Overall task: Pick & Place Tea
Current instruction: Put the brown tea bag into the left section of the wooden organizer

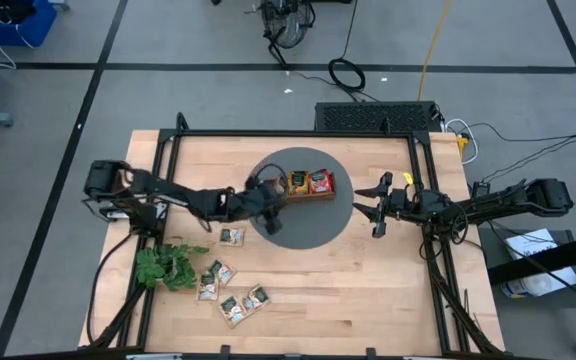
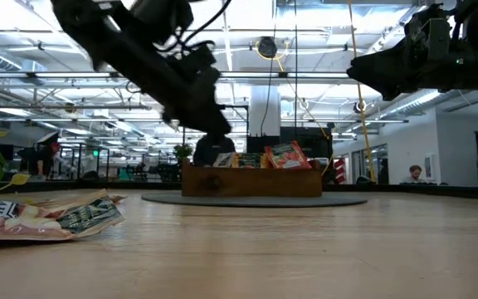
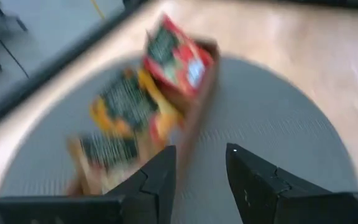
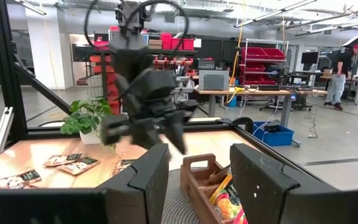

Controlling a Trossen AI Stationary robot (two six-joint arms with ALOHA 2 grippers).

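Near edge of the table (image 1: 368,290): loose pale tea sachets (image 1: 230,290) with dark green print are lying at about 7 o'clock from the grey mat (image 1: 313,232), next to the plant sprig (image 1: 166,266), which is sitting at 8 o'clock. In the low view one sachet pile is blurring into the foreground, cut off at the frame edge.

Mid table: the left gripper (image 1: 268,212) is hovering over the mat just beside the wooden tray (image 1: 306,193), fingers (image 3: 160,180) a narrow gap apart with nothing showing between them. The left wrist view is smeared; sachet prints are hard to read.

The tray is holding a red sachet (image 1: 320,181) and an orange-yellow sachet (image 1: 297,181); its left compartment is hidden under the left arm.

The right gripper (image 1: 376,208) is waiting at 3 o'clock of the mat, fingers part open, empty.

Far: a person (image 4: 339,74) is standing in the room.
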